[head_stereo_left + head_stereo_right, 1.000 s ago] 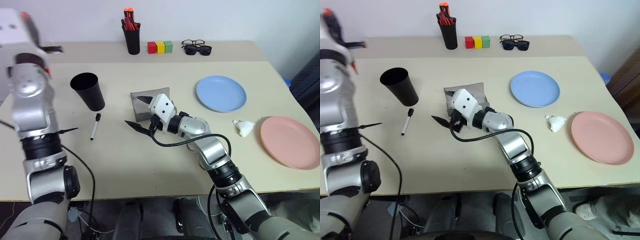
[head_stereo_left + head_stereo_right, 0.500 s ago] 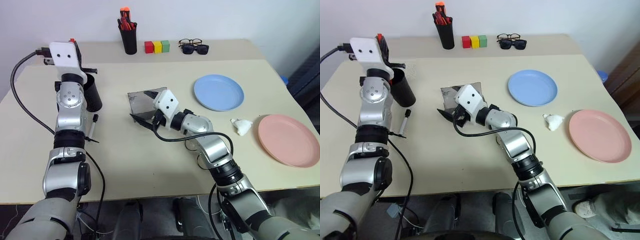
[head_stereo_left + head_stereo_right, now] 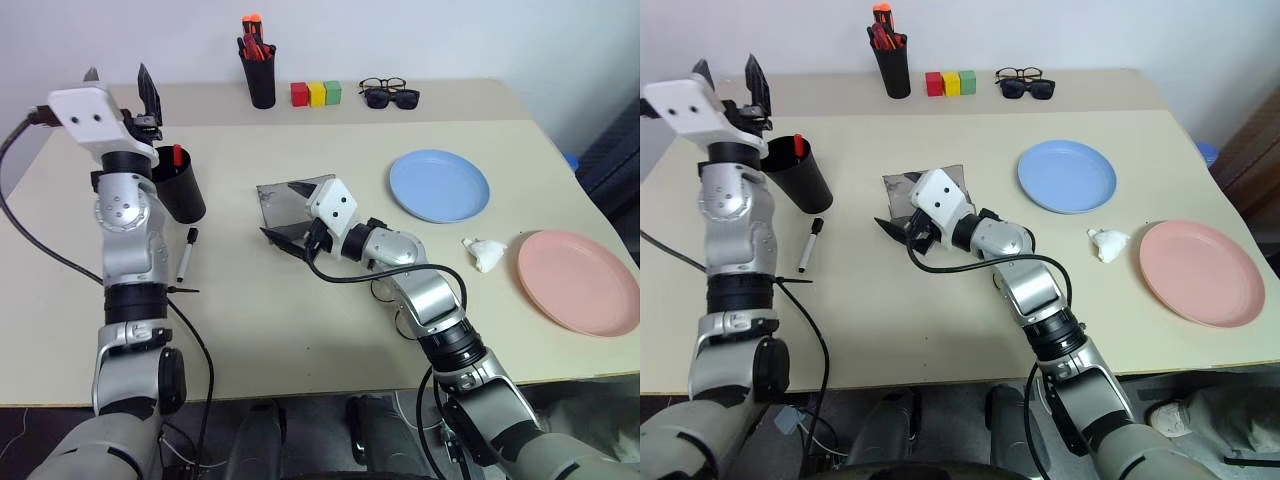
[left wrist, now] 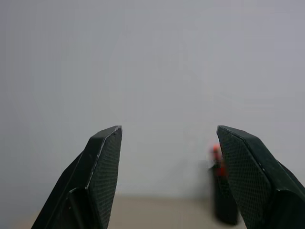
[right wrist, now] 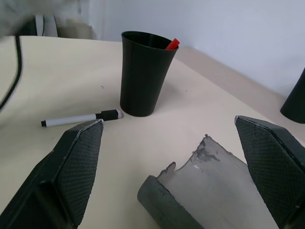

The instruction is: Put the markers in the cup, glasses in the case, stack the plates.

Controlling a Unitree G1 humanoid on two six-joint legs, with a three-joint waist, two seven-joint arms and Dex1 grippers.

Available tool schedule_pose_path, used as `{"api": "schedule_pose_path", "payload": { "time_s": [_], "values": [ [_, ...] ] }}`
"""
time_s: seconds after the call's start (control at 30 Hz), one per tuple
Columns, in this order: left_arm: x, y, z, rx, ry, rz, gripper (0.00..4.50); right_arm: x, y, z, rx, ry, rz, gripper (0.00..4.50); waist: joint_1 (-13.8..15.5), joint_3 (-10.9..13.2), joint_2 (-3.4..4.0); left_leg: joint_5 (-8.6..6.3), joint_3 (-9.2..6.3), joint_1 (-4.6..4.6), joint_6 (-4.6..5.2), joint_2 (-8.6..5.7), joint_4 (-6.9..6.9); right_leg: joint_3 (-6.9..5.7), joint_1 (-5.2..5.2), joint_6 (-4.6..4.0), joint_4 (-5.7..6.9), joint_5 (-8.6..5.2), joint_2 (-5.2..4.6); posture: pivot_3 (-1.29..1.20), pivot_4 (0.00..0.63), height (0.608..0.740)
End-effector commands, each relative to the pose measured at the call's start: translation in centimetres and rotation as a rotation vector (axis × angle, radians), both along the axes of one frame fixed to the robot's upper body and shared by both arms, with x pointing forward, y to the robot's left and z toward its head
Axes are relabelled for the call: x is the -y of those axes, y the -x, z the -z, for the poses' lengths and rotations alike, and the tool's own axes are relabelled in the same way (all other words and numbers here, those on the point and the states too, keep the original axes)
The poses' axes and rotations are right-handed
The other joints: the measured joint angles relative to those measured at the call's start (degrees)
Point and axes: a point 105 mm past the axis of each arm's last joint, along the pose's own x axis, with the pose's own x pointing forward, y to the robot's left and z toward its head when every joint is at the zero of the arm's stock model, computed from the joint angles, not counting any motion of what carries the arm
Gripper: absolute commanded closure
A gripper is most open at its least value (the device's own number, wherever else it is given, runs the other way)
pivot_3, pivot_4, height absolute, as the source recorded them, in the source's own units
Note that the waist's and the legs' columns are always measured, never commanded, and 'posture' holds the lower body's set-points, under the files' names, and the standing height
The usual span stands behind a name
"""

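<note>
Red marker stands tip-up in the black cup, and my left fingers are open and empty, up to the left of the cup and pointing at the wall.

White marker lies flat on the counter just beside the cup's foot, so I judge it is next: I should come down along its length and close across the middle of its body, keeping clear of the cup so it does not tip. My right fingers are spread wide in the air above the open grey case, holding nothing. Blue plate and pink plate lie apart, with a crumpled white tissue between them. Pen holder, colour blocks and two pairs of glasses stand at the far edge, out of my way.
</note>
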Motion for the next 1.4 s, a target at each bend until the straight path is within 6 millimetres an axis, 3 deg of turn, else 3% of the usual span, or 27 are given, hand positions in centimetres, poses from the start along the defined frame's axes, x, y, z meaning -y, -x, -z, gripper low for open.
{"api": "schedule_pose_path", "payload": {
  "time_s": [0.03, 0.1, 0.27, 0.4, 0.6, 0.8, 0.9, 1.1, 1.27, 1.4],
  "values": [
    [4.0, 2.8, 0.7, -0.100, -0.143, 0.290, 0.74, 0.0, 0.6, -1.2, 0.036, -0.035, -0.019, 0.00, -0.1, 0.0, 0.00, 0.00, 0.00, 0.00, 0.00, 0.00, 0.01, 0.00, 0.00, 0.00, 0.02, 0.00, 0.00, 0.00, 0.150, 0.740],
    [4.4, 3.6, 3.1, -0.266, -0.200, 0.342, 0.04, 0.0, 0.6, -1.2, 0.034, -0.033, -0.021, 0.00, -0.8, 0.0, 0.03, 0.00, 0.00, 0.03, 0.00, 0.02, 0.00, 0.01, 0.00, -0.01, 0.05, 0.00, 0.01, 0.00, 0.150, 0.740],
    [2.0, 4.5, 9.5, -0.693, -0.279, 0.201, 0.04, 0.0, 0.5, -1.2, 0.033, -0.031, -0.024, 0.00, -1.5, 0.0, 0.05, 0.00, -0.04, 0.08, 0.01, 0.04, 0.01, 0.01, 0.01, -0.02, 0.13, -0.01, 0.06, 0.00, 0.150, 0.740],
    [-1.6, 3.7, 13.8, -0.973, -0.069, -0.002, 0.04, -0.2, 0.6, -1.1, 0.029, -0.029, -0.036, 0.00, -1.2, 0.0, 0.05, 0.00, -0.05, 0.09, 0.01, 0.04, 0.01, 0.01, 0.01, -0.03, 0.13, -0.02, 0.06, 0.00, 0.150, 0.740],
    [-2.6, 2.7, 15.8, -1.103, 0.041, -0.077, 0.04, -0.4, 0.6, -1.1, 0.029, -0.029, -0.041, 0.00, -1.2, 0.0, 0.00, 0.00, -0.07, 0.07, 0.00, 0.02, 0.03, -0.02, 0.05, -0.02, 0.09, -0.02, 0.05, 0.00, 0.150, 0.740],
    [-2.0, 1.3, 17.2, -1.162, 0.100, -0.032, 0.04, -0.1, 0.6, -1.0, 0.031, -0.027, -0.029, 0.00, -1.3, 0.0, 0.01, 0.00, -0.06, 0.09, 0.00, 0.02, 0.02, -0.01, 0.04, -0.03, 0.09, -0.01, 0.04, 0.00, 0.150, 0.740],
    [-1.9, 1.1, 17.2, -1.163, 0.122, -0.015, 1.31, 0.1, 0.6, -1.0, 0.032, -0.026, -0.019, 0.00, -1.2, 0.0, 0.01, 0.00, -0.06, 0.08, -0.01, 0.02, 0.01, -0.01, 0.03, -0.03, 0.09, -0.01, 0.03, 0.00, 0.150, 0.740],
    [-1.7, 0.8, 17.3, -1.154, 0.118, -0.008, 4.47, 0.3, 0.6, -0.9, 0.030, -0.021, -0.011, 0.00, -1.2, 0.0, 0.01, 0.01, -0.06, 0.08, -0.01, 0.01, 0.02, -0.01, 0.04, -0.03, 0.10, -0.01, 0.02, 0.00, 0.150, 0.740],
    [2.1, 1.4, 14.9, -1.014, -0.017, 0.222, 4.47, 0.4, 0.7, -0.8, 0.028, -0.017, -0.010, 0.00, -1.2, 0.0, 0.01, 0.01, -0.05, 0.07, -0.02, 0.01, 0.02, 0.00, 0.03, -0.03, 0.08, -0.01, 0.01, 0.00, 0.150, 0.740],
    [6.2, 3.1, 10.4, -0.743, -0.177, 0.466, 4.47, 0.4, 0.7, -0.7, 0.025, -0.011, -0.017, 0.00, -1.2, 0.0, 0.01, 0.01, -0.05, 0.06, -0.03, 0.02, 0.01, -0.01, 0.03, -0.04, 0.07, -0.01, 0.01, 0.00, 0.150, 0.740]
  ]
}}
